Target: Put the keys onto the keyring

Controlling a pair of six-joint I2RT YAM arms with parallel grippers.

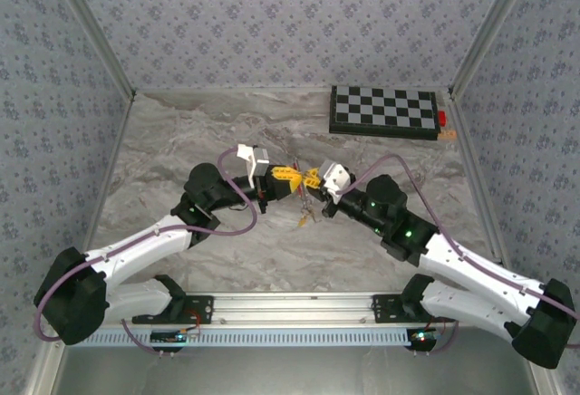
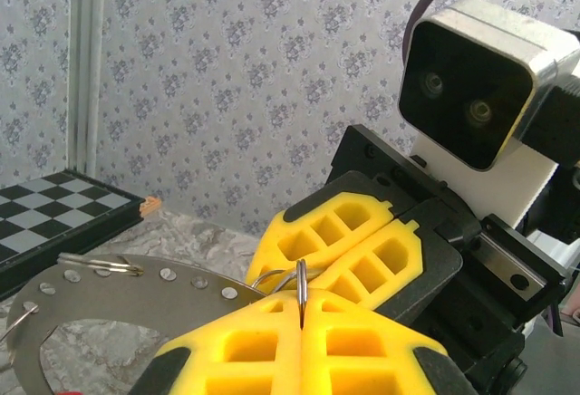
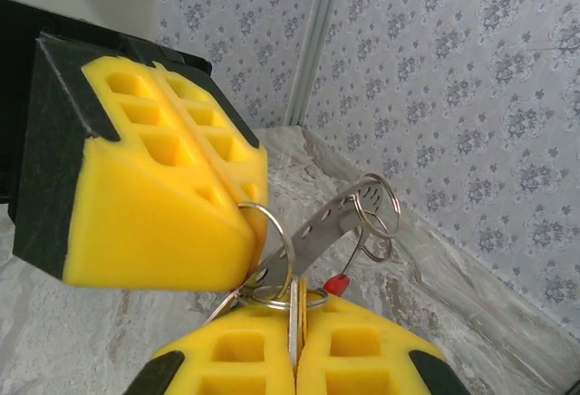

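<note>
Yellow-tipped left claw point(image 1: 290, 178) and right claw point(image 1: 311, 178) tip to tip, forearms angled inward, both clenched on keyring point(image 3: 289, 264)

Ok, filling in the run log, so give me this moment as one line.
left gripper: shut on ring | right gripper: shut on metal piece | chessboard: far right corner

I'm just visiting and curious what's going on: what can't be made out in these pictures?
Keys: top view, too small to tell apart.
Metal ring: left wrist view, mostly hidden between the left gripper's pads.
Perforated strip: same view, cut off by the bottom edge.
Red piece: right wrist view, tiny, partly behind the right gripper.
</note>
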